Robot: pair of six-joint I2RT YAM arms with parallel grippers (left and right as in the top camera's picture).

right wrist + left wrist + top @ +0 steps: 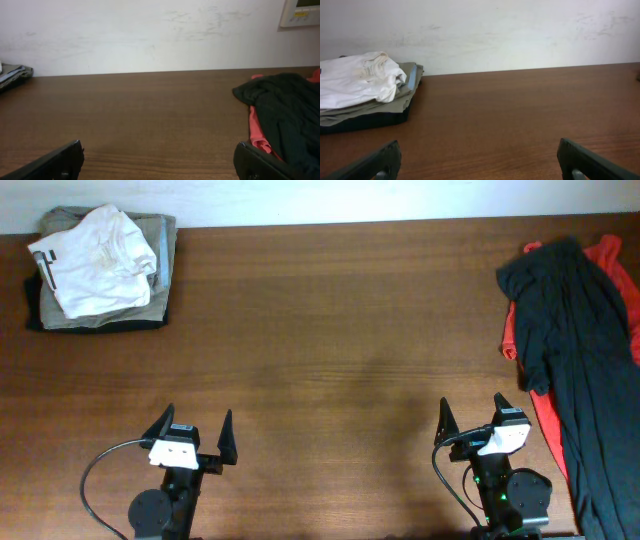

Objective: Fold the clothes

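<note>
The black top [580,350] lies crumpled in a long heap along the table's right edge, on top of a red garment [553,430]. It also shows at the right of the right wrist view [280,107]; no white letters show. My right gripper [470,420] is open and empty near the front edge, just left of the heap. My left gripper [195,430] is open and empty at the front left, far from the top. Both grippers' fingertips show wide apart in the left wrist view [477,160] and the right wrist view [160,160].
A stack of folded garments, white [95,255] over khaki [160,240] over a dark one, sits at the back left corner; it also shows in the left wrist view [360,80]. A white wall borders the table's far edge.
</note>
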